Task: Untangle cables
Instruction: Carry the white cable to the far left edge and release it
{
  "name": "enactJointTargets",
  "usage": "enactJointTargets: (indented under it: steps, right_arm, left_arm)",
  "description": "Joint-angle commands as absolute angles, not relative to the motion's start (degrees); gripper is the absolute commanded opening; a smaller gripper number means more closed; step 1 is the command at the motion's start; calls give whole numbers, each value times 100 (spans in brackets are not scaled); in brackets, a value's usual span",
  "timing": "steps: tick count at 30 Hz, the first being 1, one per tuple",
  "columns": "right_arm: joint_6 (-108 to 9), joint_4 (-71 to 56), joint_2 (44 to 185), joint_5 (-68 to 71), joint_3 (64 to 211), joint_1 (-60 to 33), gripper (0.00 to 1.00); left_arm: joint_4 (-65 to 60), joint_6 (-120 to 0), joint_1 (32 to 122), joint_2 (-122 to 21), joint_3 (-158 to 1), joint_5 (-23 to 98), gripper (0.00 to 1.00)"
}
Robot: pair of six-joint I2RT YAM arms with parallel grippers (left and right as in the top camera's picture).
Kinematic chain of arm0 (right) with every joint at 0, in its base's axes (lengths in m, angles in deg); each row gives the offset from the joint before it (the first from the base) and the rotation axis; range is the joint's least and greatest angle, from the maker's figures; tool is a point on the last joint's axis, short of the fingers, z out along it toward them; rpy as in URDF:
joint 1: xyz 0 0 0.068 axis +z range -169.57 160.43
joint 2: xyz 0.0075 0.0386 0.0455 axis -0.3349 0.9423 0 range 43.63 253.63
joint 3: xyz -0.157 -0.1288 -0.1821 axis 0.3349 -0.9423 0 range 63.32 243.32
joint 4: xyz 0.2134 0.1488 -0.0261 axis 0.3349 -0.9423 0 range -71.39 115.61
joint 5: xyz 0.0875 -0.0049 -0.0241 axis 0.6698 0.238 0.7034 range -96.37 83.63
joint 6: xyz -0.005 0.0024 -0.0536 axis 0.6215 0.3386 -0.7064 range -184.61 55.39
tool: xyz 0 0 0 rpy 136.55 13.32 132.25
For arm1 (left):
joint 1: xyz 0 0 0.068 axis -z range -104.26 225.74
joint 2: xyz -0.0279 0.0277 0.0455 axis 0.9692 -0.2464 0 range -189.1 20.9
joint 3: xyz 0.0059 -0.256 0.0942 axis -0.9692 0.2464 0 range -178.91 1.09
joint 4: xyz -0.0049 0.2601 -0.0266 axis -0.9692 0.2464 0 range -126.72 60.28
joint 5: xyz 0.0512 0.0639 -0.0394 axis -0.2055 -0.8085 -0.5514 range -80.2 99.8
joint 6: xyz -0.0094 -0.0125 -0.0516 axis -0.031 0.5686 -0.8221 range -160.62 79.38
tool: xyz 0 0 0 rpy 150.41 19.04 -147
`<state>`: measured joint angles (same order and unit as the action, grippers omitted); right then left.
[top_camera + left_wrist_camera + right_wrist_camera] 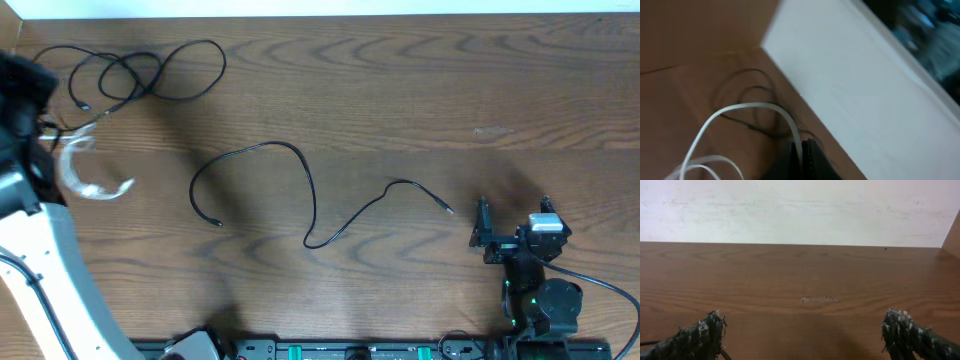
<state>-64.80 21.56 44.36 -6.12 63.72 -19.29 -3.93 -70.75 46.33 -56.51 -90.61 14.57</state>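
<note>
The white cable (88, 172) hangs blurred above the table's left side, and my left gripper (803, 149) is shut on it; it arcs away from the fingers in a loop (742, 106). One black cable (150, 72) lies in tangled loops at the far left corner, faintly visible under the white one in the left wrist view (751, 91). A second black cable (305, 190) snakes alone across the middle of the table. My right gripper (515, 212) stands open low over the right side, with only bare wood between its fingers (699, 336).
The white left arm (50, 260) crosses the near left corner. A pale wall (865, 85) borders the table's far edge close to the tangled loops. Arm bases and thicker cords (590, 280) line the near edge.
</note>
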Motion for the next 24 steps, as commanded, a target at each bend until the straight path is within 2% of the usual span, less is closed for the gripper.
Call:
enactJointTargets:
  steps: [1,8,16,24]
  right_arm:
    - [-6401,2129,4418,-618,6361,-1861,99]
    - [-6401,2129,4418,-618,6361,-1861,99]
    - [-6403,2129,4418,-620,6361,-1861,99]
    - [-6401,2129,4418,-618,6361,-1861,99]
  left_arm:
    - [-410,-7138,4242,-5883,-9173,1132,7]
    - [-467,-6620,3721,-6580,-9173,-18,7]
    - [-1245,-5254,3219,-7474,-9210,-307,8]
    - [-1501,-4649,2736,-8274,-9490,-1270,7]
